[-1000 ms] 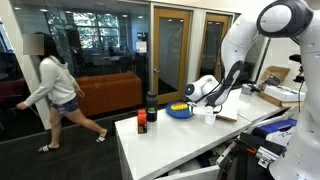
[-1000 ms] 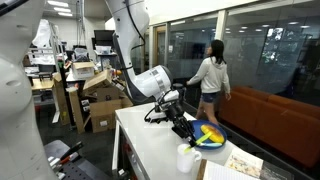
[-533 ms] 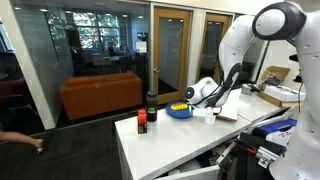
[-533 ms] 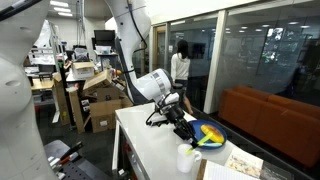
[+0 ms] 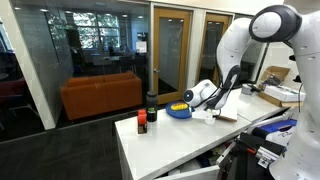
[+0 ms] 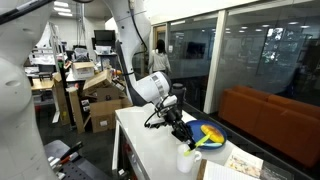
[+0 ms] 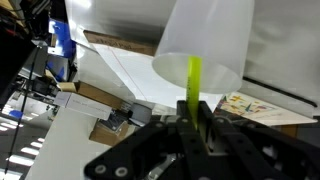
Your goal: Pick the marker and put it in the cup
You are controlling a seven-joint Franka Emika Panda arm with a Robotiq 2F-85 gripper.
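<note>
One arm (image 5: 235, 60) reached down over the desk (image 5: 165, 145), and we saw its gripper (image 7: 192, 126) closed narrowly on the marker (image 7: 193, 82). The marker showed yellow-green in the wrist view and stood straight out from between the dark fingers (image 7: 210, 132). Its free end lay right at the rim of the cup (image 7: 205, 40), whose open mouth faced the wrist camera. We could not tell whether the tip had crossed the rim or only overlapped it. In one exterior view the marker was too small for us to make out. In an exterior view the gripper (image 6: 182, 126) hung above the cup (image 6: 187, 158), which stood near the end of the desk (image 6: 140, 150) closest to that camera. A printed sheet (image 6: 240, 168) lay near it at that end's corner. A blue dish (image 6: 208, 135) with yellow inside sat just beside the cup, toward the long edge that faced the glass wall. In an exterior view the cup (image 5: 208, 116) stood next to the dish (image 5: 180, 110), under the gripper (image 5: 204, 100). A dark bottle (image 5: 152, 103) stood well apart from them, near the opposite end of the desk and close to its edge.
</note>
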